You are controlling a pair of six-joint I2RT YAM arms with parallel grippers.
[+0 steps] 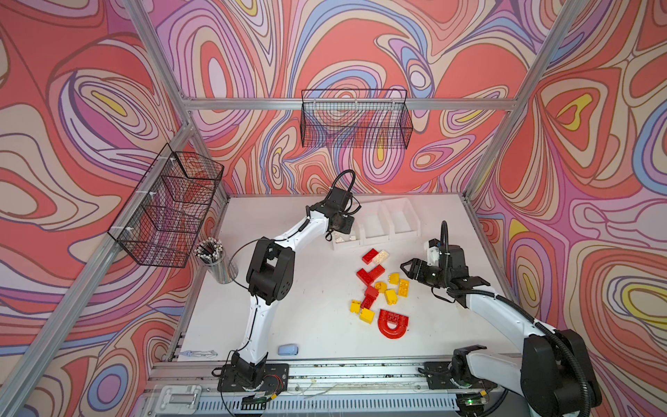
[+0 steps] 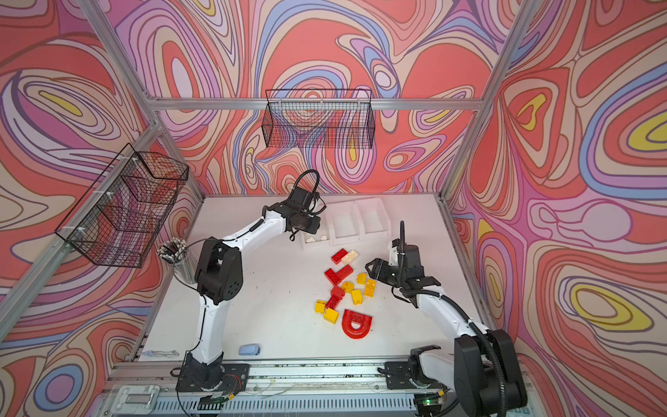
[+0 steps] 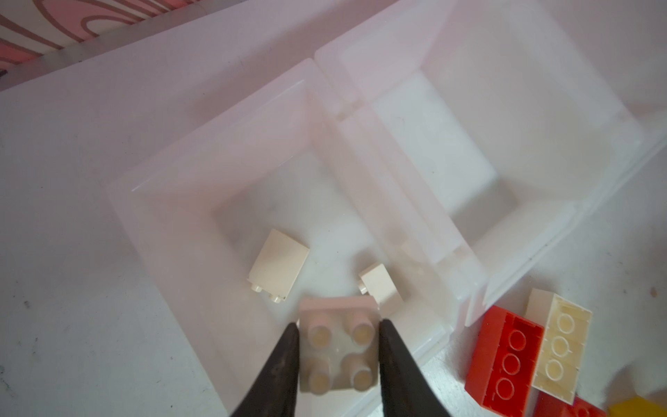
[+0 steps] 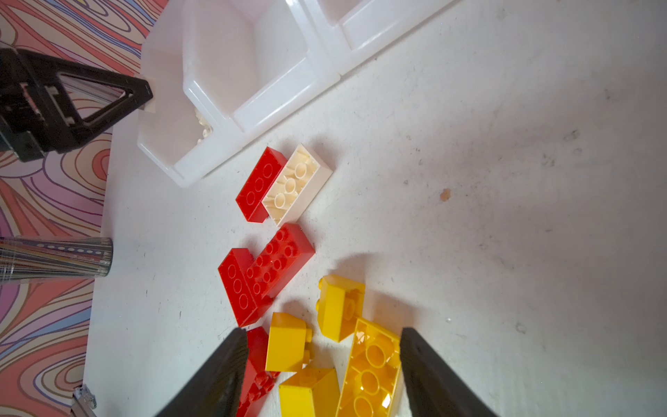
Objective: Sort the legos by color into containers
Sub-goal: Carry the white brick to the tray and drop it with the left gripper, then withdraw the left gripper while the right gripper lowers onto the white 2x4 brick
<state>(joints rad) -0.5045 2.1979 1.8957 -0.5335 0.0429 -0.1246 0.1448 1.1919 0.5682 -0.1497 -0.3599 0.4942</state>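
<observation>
The containers (image 1: 377, 238) (image 2: 346, 238) stand in a row at the back of the table. My left gripper (image 1: 343, 234) (image 3: 339, 325) hangs over the leftmost one, its fingers against both sides of a small cream-white lego (image 3: 339, 346), studs toward the camera. Two more cream-white legos (image 3: 279, 265) lie on that bin's floor; the middle bin (image 3: 433, 144) is bare. Red, yellow and one cream-white lego (image 1: 382, 256) lie loose mid-table, with the red arch (image 1: 393, 323) nearest the front. My right gripper (image 1: 406, 265) (image 4: 323, 335) is open above the yellow legos (image 4: 371, 364), holding nothing.
A metal cup of pencils (image 1: 216, 260) stands at the table's left edge. A pale blue rounded block (image 1: 288, 349) lies near the front edge. Black wire baskets hang on the left wall (image 1: 166, 205) and the back wall (image 1: 355, 119).
</observation>
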